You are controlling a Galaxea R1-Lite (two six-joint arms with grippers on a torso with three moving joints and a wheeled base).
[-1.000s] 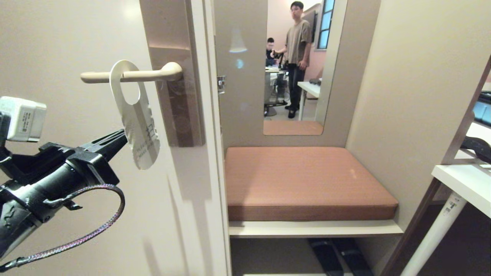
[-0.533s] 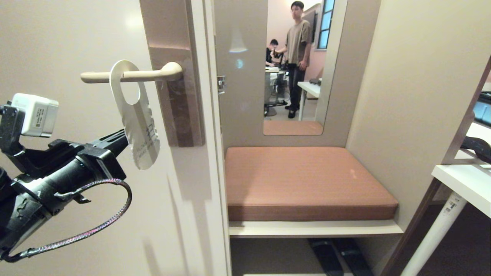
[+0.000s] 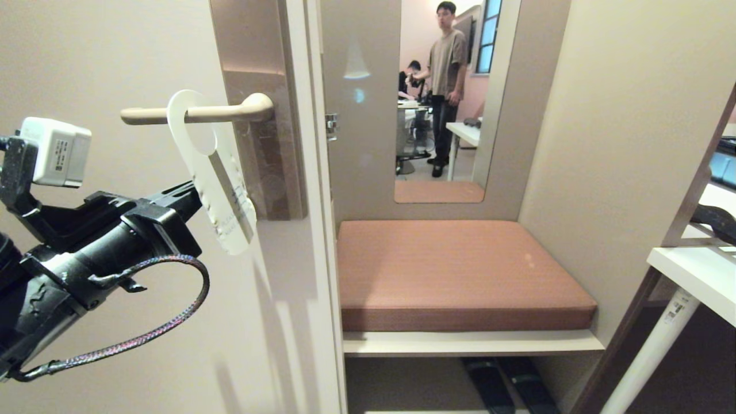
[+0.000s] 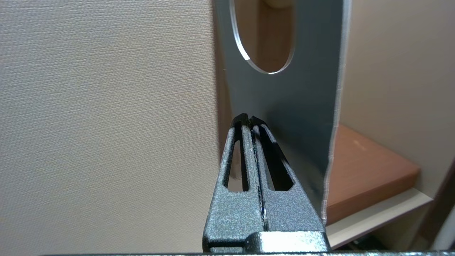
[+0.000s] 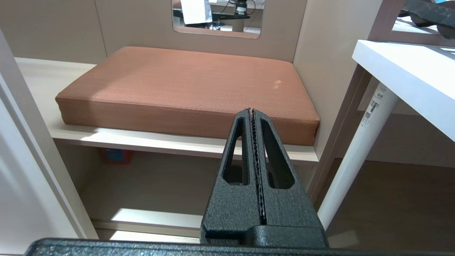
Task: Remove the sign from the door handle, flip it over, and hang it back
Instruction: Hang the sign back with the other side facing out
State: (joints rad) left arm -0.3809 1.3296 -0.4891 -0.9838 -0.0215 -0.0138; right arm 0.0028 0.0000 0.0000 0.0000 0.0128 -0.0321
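We find the left gripper [image 4: 249, 119] fully closed, fingers pressed flat together with nothing between them. Its tip lies against the slate-blue rear face of the sign [image 4: 284, 106], below the oval hole and toward the door-side edge. Whether the tip presses the card or merely meets it we cannot tell.

In the head view the left gripper [image 3: 192, 192] reaches in from the lower left, and its tip disappears behind the sign [image 3: 215, 172]. The sign hangs by its oval hole on the door handle [image 3: 195, 113], roughly midway along the lever. The white printed face points toward us, and the lower end swings out toward the backplate [image 3: 261, 144], so the card sits tilted rather than plumb.

We locate the remaining items relative to the door handle. The door [image 3: 86, 69] lies behind it. The orange-brown cushion [image 3: 460, 270] rests on a pale shelf [image 3: 471, 343], lower and to the right. A standing person [image 3: 445, 86] is reflected in a mirror further right.

The right gripper [image 5: 251, 112] is closed and empty, pointing toward the cushion [image 5: 185, 81] beside a white surface [image 5: 408, 78]
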